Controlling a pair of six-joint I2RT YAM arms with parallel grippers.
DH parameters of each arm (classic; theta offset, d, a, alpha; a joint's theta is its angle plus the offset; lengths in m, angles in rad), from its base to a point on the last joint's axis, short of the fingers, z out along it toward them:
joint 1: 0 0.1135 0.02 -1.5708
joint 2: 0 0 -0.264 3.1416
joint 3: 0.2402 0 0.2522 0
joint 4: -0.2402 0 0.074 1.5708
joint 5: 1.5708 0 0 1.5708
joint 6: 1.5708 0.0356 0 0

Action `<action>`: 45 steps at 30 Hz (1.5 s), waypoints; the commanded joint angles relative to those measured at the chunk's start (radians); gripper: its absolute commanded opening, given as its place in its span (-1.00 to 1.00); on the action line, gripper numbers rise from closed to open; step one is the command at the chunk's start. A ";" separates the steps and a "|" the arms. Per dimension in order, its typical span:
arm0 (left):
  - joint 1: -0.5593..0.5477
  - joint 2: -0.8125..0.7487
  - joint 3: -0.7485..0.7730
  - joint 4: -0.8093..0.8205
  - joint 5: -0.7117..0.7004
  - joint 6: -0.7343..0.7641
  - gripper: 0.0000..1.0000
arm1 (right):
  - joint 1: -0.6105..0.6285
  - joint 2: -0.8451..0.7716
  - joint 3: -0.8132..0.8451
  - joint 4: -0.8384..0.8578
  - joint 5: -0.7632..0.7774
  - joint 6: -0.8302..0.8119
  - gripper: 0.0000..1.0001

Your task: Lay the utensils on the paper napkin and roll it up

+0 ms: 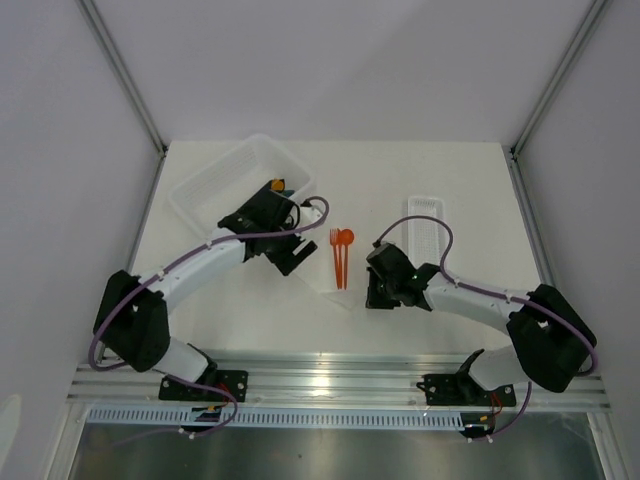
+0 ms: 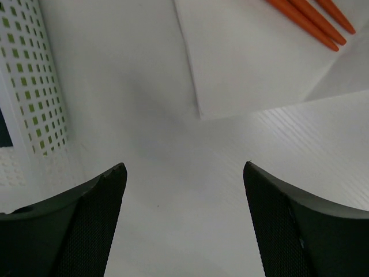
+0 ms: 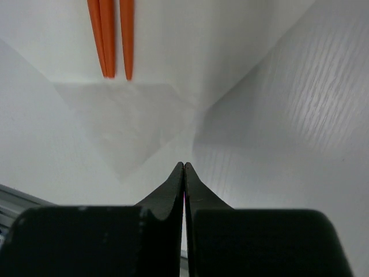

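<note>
The orange utensils [image 1: 341, 256] lie side by side on the white paper napkin [image 1: 325, 272] at mid-table. In the right wrist view their handle ends [image 3: 109, 40] stop just above a folded-over corner of the napkin [image 3: 124, 124]. My right gripper [image 3: 184, 165] is shut, its tips low by that folded corner, and nothing shows between them. In the top view the right gripper [image 1: 374, 292] sits just right of the napkin. My left gripper [image 2: 183, 167] is open over bare table, left of the napkin [image 2: 253, 63], with the utensils [image 2: 305, 20] beyond it.
A large translucent white bin [image 1: 215, 190] stands at the back left, and its perforated wall [image 2: 34, 86] is close to my left fingers. A narrow ribbed white tray [image 1: 425, 225] lies at the back right. A metal rail [image 1: 340, 380] runs along the near edge.
</note>
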 commanded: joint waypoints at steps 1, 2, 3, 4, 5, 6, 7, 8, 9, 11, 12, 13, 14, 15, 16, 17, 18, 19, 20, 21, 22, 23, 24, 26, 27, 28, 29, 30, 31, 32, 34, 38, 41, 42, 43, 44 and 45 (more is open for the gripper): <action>-0.042 0.085 0.078 0.047 -0.001 -0.011 0.68 | 0.032 -0.080 -0.032 0.046 -0.023 0.062 -1.00; -0.045 0.104 0.082 0.054 -0.005 -0.011 0.65 | 0.036 -0.087 -0.055 0.065 -0.023 0.071 -1.00; -0.047 0.121 0.092 0.065 -0.005 -0.011 0.64 | 0.044 -0.088 -0.066 0.069 -0.023 0.075 -1.00; -0.047 0.151 0.102 0.067 -0.005 -0.013 0.63 | 0.050 -0.090 -0.076 0.077 -0.054 0.077 -1.00; -0.047 0.164 0.106 0.074 -0.013 -0.013 0.62 | 0.053 -0.087 -0.092 0.091 -0.060 0.083 -1.00; -0.047 0.176 0.107 0.077 -0.015 -0.011 0.62 | 0.059 -0.084 -0.100 0.101 -0.068 0.086 -1.00; -0.045 0.187 0.109 0.083 -0.015 -0.011 0.61 | 0.064 -0.081 -0.108 0.111 -0.074 0.091 -1.00; -0.045 0.205 0.109 0.087 -0.015 -0.011 0.62 | 0.069 -0.076 -0.117 0.135 -0.082 0.097 -1.00; -0.047 0.214 0.109 0.091 -0.016 -0.011 0.62 | 0.072 -0.061 -0.131 0.150 -0.085 0.098 -1.00; -0.047 0.240 0.112 0.099 -0.018 -0.011 0.61 | 0.076 -0.044 -0.140 0.198 -0.088 0.102 -1.00; -0.047 0.248 0.110 0.099 -0.021 -0.013 0.61 | 0.076 -0.032 -0.142 0.215 -0.089 0.099 -1.00; -0.047 0.254 0.110 0.103 -0.024 -0.016 0.61 | 0.076 -0.009 -0.139 0.227 -0.088 0.097 -1.00; -0.048 0.263 0.109 0.107 -0.025 -0.018 0.61 | 0.078 0.001 -0.137 0.261 -0.089 0.095 -1.00; -0.048 0.267 0.107 0.108 -0.025 -0.019 0.61 | 0.079 0.010 -0.134 0.278 -0.088 0.094 -1.00; -0.047 0.270 0.107 0.111 -0.025 -0.018 0.61 | 0.078 0.024 -0.134 0.295 -0.085 0.092 -1.00; -0.047 0.271 0.106 0.113 -0.025 -0.019 0.61 | 0.078 0.030 -0.134 0.321 -0.077 0.091 -1.00; -0.048 0.277 0.106 0.113 -0.027 -0.019 0.61 | 0.075 0.039 -0.131 0.330 -0.073 0.089 -1.00; -0.048 0.279 0.103 0.117 -0.028 -0.019 0.61 | 0.072 0.054 -0.123 0.333 -0.074 0.085 -1.00; -0.048 0.280 0.101 0.120 -0.028 -0.019 0.61 | 0.069 0.062 -0.117 0.365 -0.076 0.080 -1.00; -0.047 0.285 0.098 0.122 -0.030 -0.021 0.61 | 0.064 0.071 -0.108 0.368 -0.076 0.076 -1.00; -0.048 0.288 0.096 0.123 -0.031 -0.021 0.61 | 0.063 0.077 -0.099 0.368 -0.077 0.069 -1.00; -0.048 0.288 0.092 0.126 -0.033 -0.019 0.60 | 0.061 0.087 -0.080 0.370 -0.077 0.063 -1.00; -0.048 0.287 0.092 0.128 -0.033 -0.018 0.60 | 0.058 0.088 -0.074 0.371 -0.080 0.060 -1.00; -0.048 0.283 0.083 0.131 -0.030 -0.013 0.60 | 0.053 0.090 -0.057 0.384 -0.086 0.056 -1.00; -0.047 0.282 0.081 0.136 -0.028 -0.011 0.60 | 0.044 0.096 -0.050 0.385 -0.088 0.052 -1.00; -0.048 0.280 0.078 0.134 -0.028 -0.010 0.60 | 0.038 0.099 -0.042 0.390 -0.091 0.051 -1.00; -0.048 0.276 0.079 0.134 -0.027 -0.008 0.60 | 0.032 0.105 -0.034 0.391 -0.094 0.048 -1.00; -0.048 0.271 0.076 0.134 -0.024 -0.007 0.60 | 0.026 0.120 -0.017 0.393 -0.095 0.043 -1.00; -0.048 0.268 0.076 0.136 -0.019 -0.004 0.60 | 0.014 0.130 -0.011 0.396 -0.097 0.040 -1.00; -0.047 0.259 0.076 0.133 -0.015 -0.001 0.60 | 0.007 0.139 -0.005 0.398 -0.103 0.036 -1.00; -0.048 0.248 0.070 0.136 0.002 0.002 0.60 | -0.016 0.168 0.006 0.423 -0.121 0.034 -1.00; -0.059 0.224 0.063 0.142 0.016 0.013 0.60 | -0.046 0.215 0.027 0.453 -0.154 0.028 -1.00; -0.078 0.205 0.052 0.157 0.034 0.028 0.55 | -0.057 0.251 0.059 0.448 -0.166 0.013 -1.00; -0.090 0.198 0.049 0.162 0.039 0.039 0.54 | -0.060 0.257 0.062 0.453 -0.177 0.011 -1.00; -0.099 0.195 0.040 0.168 0.045 0.045 0.49 | -0.060 0.263 0.066 0.465 -0.184 0.013 -1.00; -0.107 0.191 0.035 0.182 0.045 0.048 0.47 | -0.065 0.263 0.066 0.471 -0.191 0.014 -1.00; -0.122 0.191 0.033 0.188 0.048 0.062 0.43 | -0.066 0.263 0.064 0.476 -0.198 0.017 -1.00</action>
